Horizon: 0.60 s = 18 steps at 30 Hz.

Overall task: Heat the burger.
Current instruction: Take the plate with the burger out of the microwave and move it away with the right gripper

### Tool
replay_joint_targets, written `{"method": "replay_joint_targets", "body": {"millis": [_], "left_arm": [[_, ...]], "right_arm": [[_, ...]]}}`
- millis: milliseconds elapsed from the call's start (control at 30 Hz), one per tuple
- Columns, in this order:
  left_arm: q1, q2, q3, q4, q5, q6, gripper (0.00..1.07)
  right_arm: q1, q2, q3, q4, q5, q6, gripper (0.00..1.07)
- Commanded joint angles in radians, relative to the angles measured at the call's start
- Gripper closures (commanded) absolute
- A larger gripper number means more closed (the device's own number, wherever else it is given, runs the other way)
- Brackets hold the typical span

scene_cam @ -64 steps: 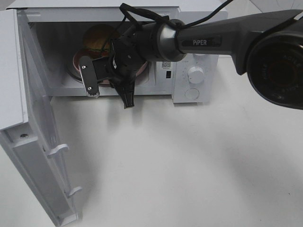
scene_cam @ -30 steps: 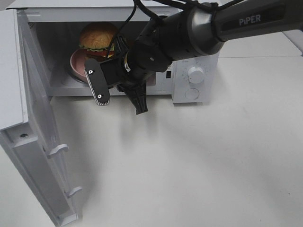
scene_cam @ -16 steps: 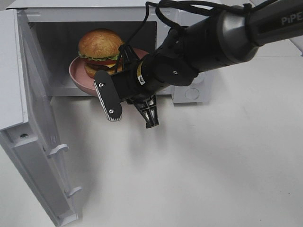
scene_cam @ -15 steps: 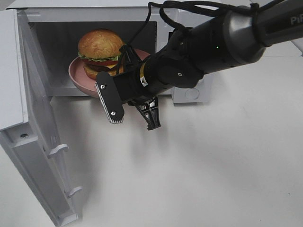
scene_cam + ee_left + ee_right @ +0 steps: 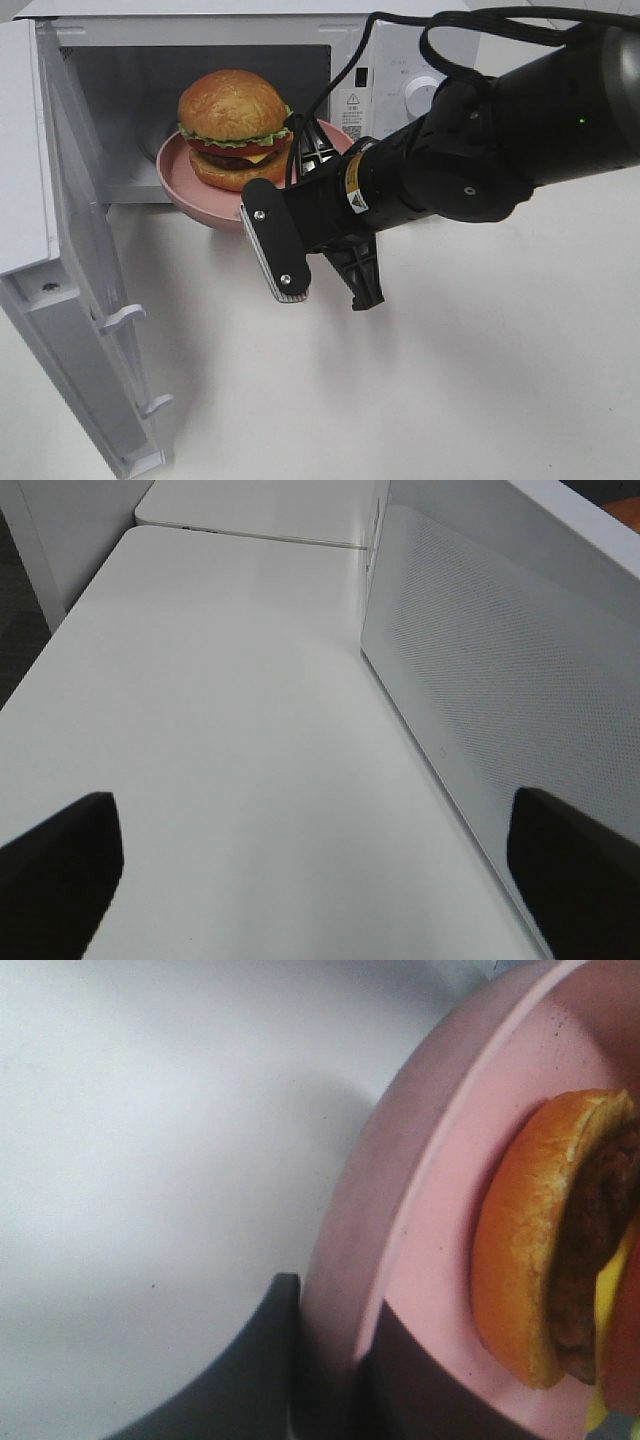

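Plate (image 5: 190,185) now partly outside microwave (image 5: 350,60), right pincer (image 5: 330,1380) clamping rim.

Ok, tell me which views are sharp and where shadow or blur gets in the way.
Exterior high: sharp and evenly lit, a soft shadow on the table under the arm. Right wrist: the burger and plate are close and blurred. Left wrist: clear, with only dark, defocused fingertips at the edges.

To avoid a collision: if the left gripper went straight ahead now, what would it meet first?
Probably nothing near: the left gripper points along the white table, perforated panel beside its path.
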Motion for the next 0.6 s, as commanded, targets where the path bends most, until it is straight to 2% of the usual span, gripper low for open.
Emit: {"method": "replay_joint_targets", "body": {"millis": [33,600], "left_arm": [[0.004,-0.019,0.004,-0.009,-0.007,0.0,0.07],[0.004,-0.019,0.004,-0.009,-0.007,0.0,0.07]], "right_arm": [[-0.007,-0.085,0.046,-0.008,-0.068,0.002,1.07],[-0.007,-0.323,0.239,-0.001,-0.067,0.002,1.07]]}}
